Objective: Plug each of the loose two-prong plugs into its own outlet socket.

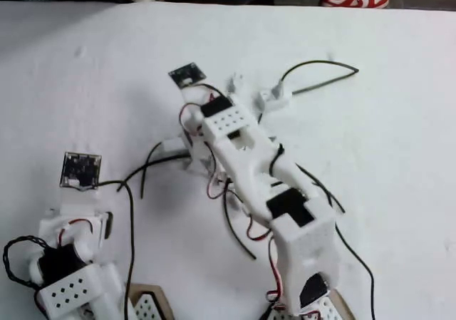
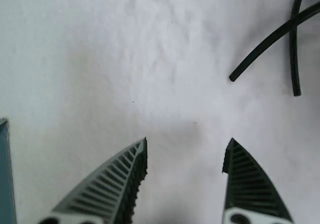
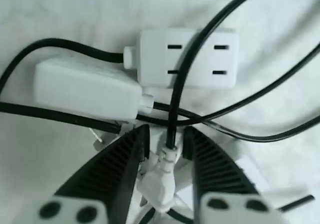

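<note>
My right gripper is open around a small white plug, not yet gripping it, w/ its black cord running out past my fingertips and across the face of the white outlet block just ahead. The block shows 2 pairs of slots, all 4 empty, so no plug is seated yet. A 2nd white block lies touching the outlet's side, w/ more cords tangled around both. In the high view my right arm stretches from 5 o'clock to the table's centre. Another white plug-like piece w/ a looping cord lies at approx 1 o'clock. My left arm sits folded at 7 o'clock. My left gripper is spread wide w/ nothing in it, over the bare white table near 2 loose cord ends. I judge this as step 1: plug not yet in hand, not inserted. Next I'd need to grip the plug, get the cord off the slots, line the prongs up w/ 1 pair and push straight in. The prongs are hidden, so I can't tell their angle.
</note>
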